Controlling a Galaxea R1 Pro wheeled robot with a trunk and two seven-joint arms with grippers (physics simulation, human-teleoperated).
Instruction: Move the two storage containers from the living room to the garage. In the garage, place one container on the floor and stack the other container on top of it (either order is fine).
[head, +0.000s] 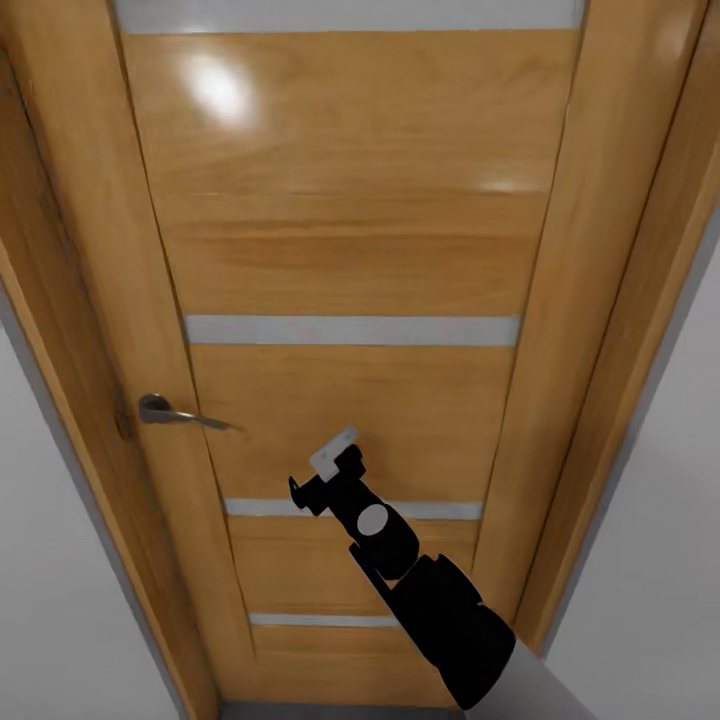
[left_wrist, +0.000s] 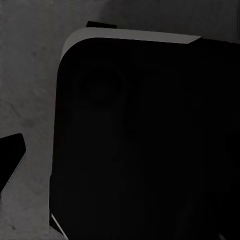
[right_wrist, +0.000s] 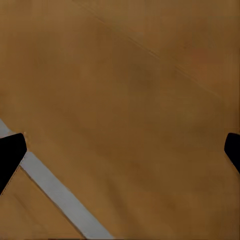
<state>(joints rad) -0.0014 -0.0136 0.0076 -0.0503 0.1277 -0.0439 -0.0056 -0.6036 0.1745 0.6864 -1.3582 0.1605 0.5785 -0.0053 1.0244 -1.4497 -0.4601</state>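
The right pincer (head: 335, 470) is raised at six o'clock with its fingertips (right_wrist: 10, 155) spread wide, grasping nothing, close before a shut wooden door (head: 350, 250). Its lever handle (head: 170, 411) sits at nine o'clock. White walls (head: 50, 560) flank the frame. I cannot tell the left pincer's state.

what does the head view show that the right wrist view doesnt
The head view takes in most of the wooden door, its metal handle, the frame and the right arm reaching toward the door with the right claw. The right wrist view gives a close look at the door panel between two dark fingertips set wide apart. Both show the door's wood and a pale grey strip.
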